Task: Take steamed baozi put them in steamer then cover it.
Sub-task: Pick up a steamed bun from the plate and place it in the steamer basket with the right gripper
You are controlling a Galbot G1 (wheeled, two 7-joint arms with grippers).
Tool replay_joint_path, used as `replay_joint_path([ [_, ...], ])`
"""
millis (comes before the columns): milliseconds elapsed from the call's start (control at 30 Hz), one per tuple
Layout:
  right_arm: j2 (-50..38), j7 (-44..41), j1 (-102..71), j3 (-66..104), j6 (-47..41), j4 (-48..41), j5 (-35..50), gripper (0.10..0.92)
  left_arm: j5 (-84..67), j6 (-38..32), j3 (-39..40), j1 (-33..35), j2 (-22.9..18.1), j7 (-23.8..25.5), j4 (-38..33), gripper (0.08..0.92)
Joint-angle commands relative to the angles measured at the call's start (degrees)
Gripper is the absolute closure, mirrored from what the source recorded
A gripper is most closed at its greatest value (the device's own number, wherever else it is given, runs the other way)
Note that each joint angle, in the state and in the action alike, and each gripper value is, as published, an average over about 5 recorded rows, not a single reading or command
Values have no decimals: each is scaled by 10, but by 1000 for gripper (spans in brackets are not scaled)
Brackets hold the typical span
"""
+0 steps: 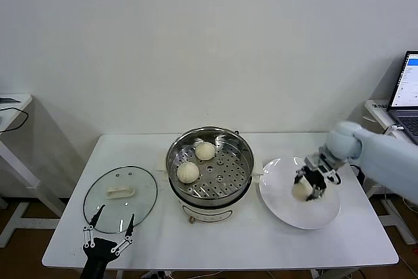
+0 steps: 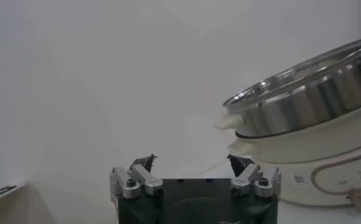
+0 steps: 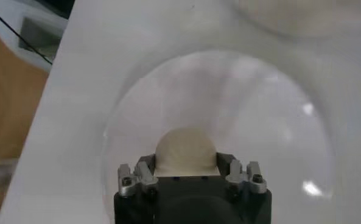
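Note:
The steamer (image 1: 225, 169) stands mid-table with two baozi on its perforated tray, one at the back (image 1: 205, 151) and one at the front left (image 1: 188, 172). It also shows in the left wrist view (image 2: 308, 103). My right gripper (image 1: 307, 187) is low over the white plate (image 1: 287, 212), shut on a third baozi (image 1: 301, 191). In the right wrist view this gripper (image 3: 185, 159) holds the bun (image 3: 185, 145) from both sides over the plate (image 3: 259, 122). No fourth bun is in view. The glass cover (image 1: 140, 194) lies flat left of the steamer. My left gripper (image 1: 117, 212) (image 2: 191, 161) is open and empty at the cover's near edge.
The table's front edge runs under my left gripper. A laptop (image 1: 408, 93) stands on a side table at the far right. Another side table (image 1: 10, 106) with a cable is at the far left.

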Motion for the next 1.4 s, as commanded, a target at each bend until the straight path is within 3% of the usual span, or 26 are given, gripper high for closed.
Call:
replay_joint_path([
  [33,74,-8,219,-30,150,82,-6,366,1,1,3,1,-1,0,-3,177],
  [433,222,35,237,-72,275,132,-65,402,1,-2,-12,15,-3,-1,-16,177],
  [867,265,36,152,-94,350,132,-162,383,-1,-5,-20,7,-5,-2,-17,177],
  [1400,272,33,119,-108,361,120,-178,364,-2,-12,-24,4,-4,-5,-11,177],
])
